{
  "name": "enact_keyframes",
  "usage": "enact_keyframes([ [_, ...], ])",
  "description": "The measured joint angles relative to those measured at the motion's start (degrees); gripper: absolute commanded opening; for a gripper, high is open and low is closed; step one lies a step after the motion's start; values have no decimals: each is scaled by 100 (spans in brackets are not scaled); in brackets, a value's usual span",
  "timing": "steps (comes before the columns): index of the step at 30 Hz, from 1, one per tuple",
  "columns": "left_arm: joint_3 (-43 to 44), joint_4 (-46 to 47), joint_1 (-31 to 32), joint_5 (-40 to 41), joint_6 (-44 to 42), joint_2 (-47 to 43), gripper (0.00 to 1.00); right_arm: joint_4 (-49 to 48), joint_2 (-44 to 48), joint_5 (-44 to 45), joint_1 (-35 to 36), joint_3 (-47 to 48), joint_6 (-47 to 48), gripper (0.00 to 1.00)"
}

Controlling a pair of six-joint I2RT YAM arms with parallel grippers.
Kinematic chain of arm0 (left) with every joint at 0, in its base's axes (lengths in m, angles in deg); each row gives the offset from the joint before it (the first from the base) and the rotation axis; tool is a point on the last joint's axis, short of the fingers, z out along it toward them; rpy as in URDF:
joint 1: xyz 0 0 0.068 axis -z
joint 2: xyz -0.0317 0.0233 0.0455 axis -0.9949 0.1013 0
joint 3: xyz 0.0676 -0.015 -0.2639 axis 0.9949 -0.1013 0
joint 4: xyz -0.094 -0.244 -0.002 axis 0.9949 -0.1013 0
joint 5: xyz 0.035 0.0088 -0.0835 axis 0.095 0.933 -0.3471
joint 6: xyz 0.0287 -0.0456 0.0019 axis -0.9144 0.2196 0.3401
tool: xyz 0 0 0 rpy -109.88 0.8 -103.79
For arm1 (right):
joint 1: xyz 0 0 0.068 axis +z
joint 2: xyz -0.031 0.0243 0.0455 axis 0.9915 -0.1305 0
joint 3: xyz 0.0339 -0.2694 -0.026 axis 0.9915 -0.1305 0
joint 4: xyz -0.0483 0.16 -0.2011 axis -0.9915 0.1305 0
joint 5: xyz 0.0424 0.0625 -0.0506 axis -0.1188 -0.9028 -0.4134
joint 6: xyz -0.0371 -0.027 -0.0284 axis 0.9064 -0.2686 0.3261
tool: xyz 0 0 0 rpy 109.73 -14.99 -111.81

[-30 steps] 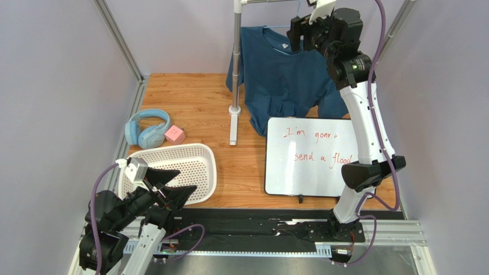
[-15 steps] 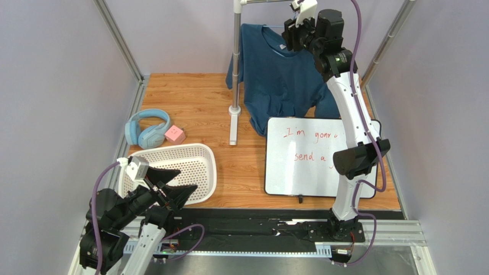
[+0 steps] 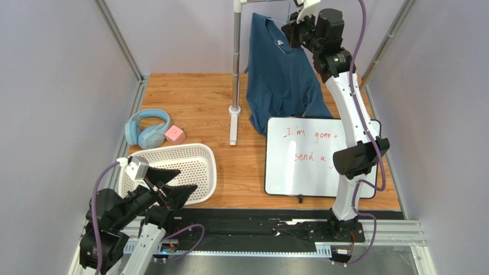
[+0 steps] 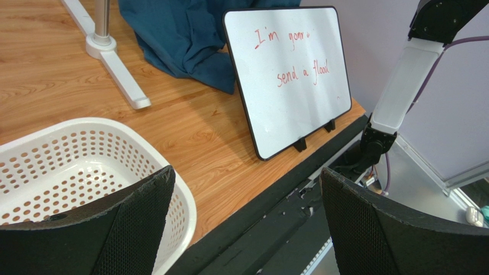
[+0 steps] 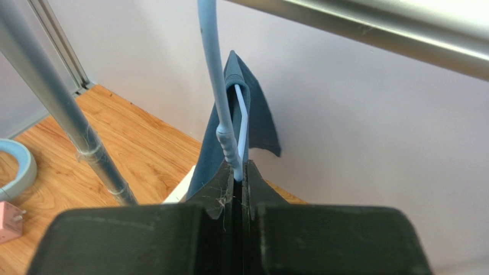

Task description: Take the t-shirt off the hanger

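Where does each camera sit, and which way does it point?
Top external: above and behind the robot, looking down on the table; left arm and right arm show.
Left wrist: low, facing across the basket to the whiteboard; the open left gripper frames it.
Right wrist: up by the rack, facing the hanger; the right gripper shut on it.
All three show the t-shirt.

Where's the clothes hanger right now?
Seen from the top camera, the hanger hangs from the rack rail at the far side, inside the t-shirt's neck, with the right gripper shut on it.
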Motion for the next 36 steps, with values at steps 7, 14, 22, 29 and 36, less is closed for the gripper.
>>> enact_keyframes([
  [7, 0, 0, 0, 0, 0, -2, 99, -903, 374, 46, 0, -1019, -638, 0],
  [14, 0, 0, -2, 0, 0, -11, 100, -2168, 962, -114, 0, -2308, -769, 0],
  [22, 0, 0, -7, 0, 0, -17, 99, -3084, 1318, -398, -13, -3016, -660, 0],
  [29, 0, 0, -59, 0, 0, -17, 100, -3305, 1318, -487, -15, -2992, -555, 0],
  [36, 0, 0, -146, 2, 0, -13, 100, -3633, 1550, -568, -17, -3405, -343, 0],
])
